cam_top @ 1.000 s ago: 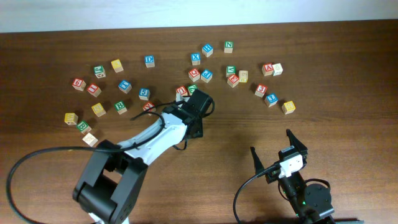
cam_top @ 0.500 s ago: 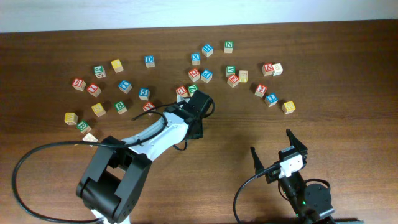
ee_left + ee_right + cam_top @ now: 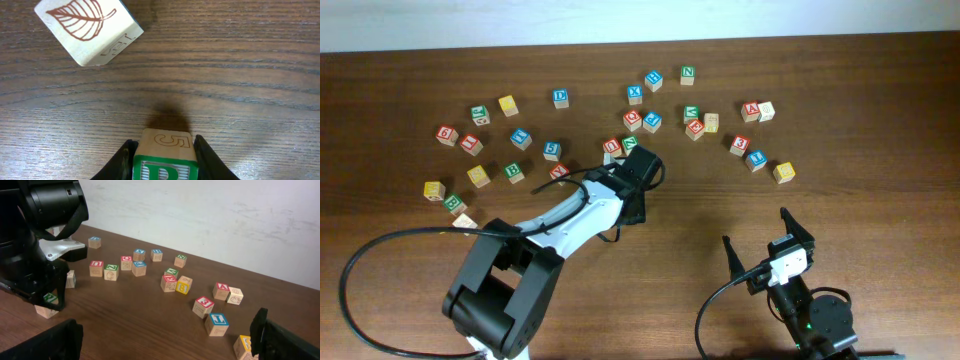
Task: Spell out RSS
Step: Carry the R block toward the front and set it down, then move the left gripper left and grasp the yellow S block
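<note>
My left gripper point(image 3: 164, 156) is opening around the wooden cube with a green R point(image 3: 165, 167); a side face of the cube shows an outlined 5. The cube is at or just above the table. In the overhead view this gripper point(image 3: 634, 203) is at mid-table and hides the cube. The right wrist view shows the R cube point(image 3: 48, 305) low at the left. Yellow-faced cubes lie at the left point(image 3: 479, 176) point(image 3: 508, 104) and at the right point(image 3: 783, 172); I cannot read their letters. My right gripper point(image 3: 770, 243) is open and empty near the front edge.
Several other letter cubes lie scattered across the far half of the table, such as a red one point(image 3: 612, 147) close behind the left gripper. A pale cube with a leaf drawing point(image 3: 87, 30) lies just ahead of the R cube. A black cable point(image 3: 380, 255) loops at the front left.
The left arm's lower links shifted slightly a second ago; the gripper and its cube have stayed in place. The right arm has not moved.
</note>
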Robot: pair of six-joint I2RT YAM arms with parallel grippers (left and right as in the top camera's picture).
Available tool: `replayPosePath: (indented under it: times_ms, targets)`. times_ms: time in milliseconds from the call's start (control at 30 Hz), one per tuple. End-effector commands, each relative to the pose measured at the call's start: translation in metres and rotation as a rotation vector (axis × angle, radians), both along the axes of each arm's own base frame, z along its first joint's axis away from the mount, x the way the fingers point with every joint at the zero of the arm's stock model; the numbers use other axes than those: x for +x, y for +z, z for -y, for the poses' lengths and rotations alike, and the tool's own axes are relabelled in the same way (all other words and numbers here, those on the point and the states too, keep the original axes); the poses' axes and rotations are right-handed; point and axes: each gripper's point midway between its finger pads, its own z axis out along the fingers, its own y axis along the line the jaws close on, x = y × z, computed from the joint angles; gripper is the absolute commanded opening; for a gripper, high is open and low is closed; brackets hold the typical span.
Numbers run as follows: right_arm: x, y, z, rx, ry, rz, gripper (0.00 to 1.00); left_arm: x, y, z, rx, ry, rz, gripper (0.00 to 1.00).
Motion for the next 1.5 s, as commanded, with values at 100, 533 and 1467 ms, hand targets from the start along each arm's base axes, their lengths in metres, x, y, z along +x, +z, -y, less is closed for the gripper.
replayPosePath:
  times_ms: [100, 533, 1467]
  targets:
    - [0.001, -0.003, 0.002, 0.012, -0.013, -0.005, 0.98, 0.0, 0.012, 0.002, 0.006, -0.017, -0.01, 0.73]
    - [0.001, -0.003, 0.002, 0.012, -0.013, -0.006, 0.98, 0.001, 0.248, -0.115, 0.069, -0.028, 0.389, 1.0]
    - [0.001, -0.003, 0.002, 0.012, -0.013, -0.006, 0.98, 0.068, 0.071, -0.28, 0.046, 0.578, 0.055, 1.0]
